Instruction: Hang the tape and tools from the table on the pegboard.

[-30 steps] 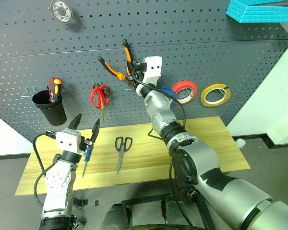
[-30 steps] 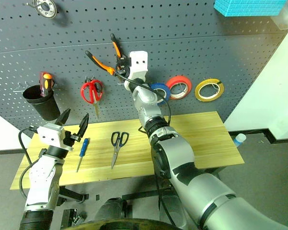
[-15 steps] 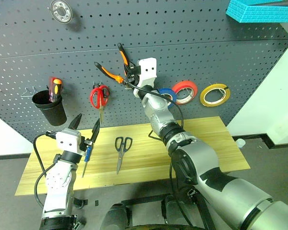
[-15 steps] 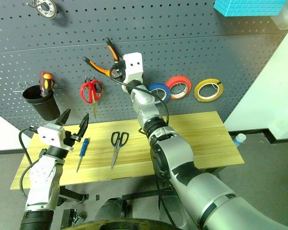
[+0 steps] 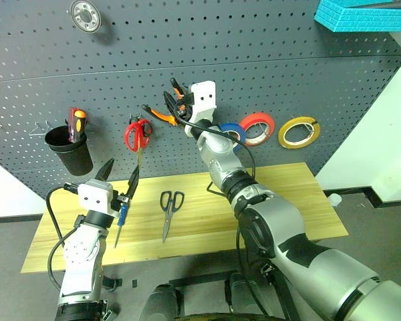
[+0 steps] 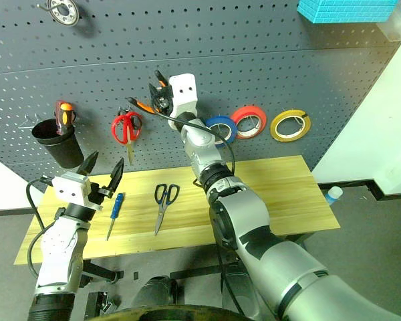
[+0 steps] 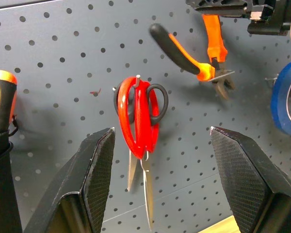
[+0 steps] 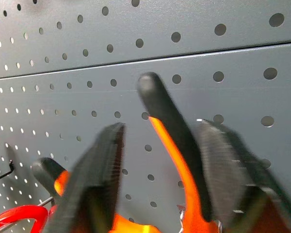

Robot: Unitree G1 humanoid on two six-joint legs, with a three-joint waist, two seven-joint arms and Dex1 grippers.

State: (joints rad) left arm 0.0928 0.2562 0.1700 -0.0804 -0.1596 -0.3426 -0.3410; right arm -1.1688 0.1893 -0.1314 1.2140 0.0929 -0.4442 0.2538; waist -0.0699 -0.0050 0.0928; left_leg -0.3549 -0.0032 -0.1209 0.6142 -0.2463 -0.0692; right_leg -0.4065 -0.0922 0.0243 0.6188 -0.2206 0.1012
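The right gripper (image 6: 162, 93) is reaching up against the pegboard (image 5: 267, 40), its two black fingers (image 8: 99, 179) standing apart around one handle of the pliers (image 7: 203, 58). In the right wrist view that orange-and-black handle is running between the fingers with a gap on the one side; whether either finger is pressing it cannot be told. The pliers are lying against the board just beside this gripper, handles spread, nose pointing down.

The left gripper (image 5: 119, 175) is hovering well above the table (image 5: 301, 200), in front of the pegboard, jaws wide apart and holding nothing. Between its fingers (image 7: 94, 174), the left wrist view is showing the red-handled scissors (image 7: 138, 126) hanging on a hook, blades down. The blue-handled screwdriver (image 6: 115, 212) is lying on the table below and beside this gripper. The dark-handled scissors (image 5: 170, 208) are lying flat on the table to the right of it, well apart from both grippers.

The yellow tape (image 5: 299, 132) is hanging on the pegboard, well right of the right gripper, past the blue roll (image 5: 232, 131) and the red roll (image 5: 257, 127). A black cup (image 5: 69, 148) holding a red-and-orange screwdriver (image 5: 77, 122) is hanging up and left of the left gripper
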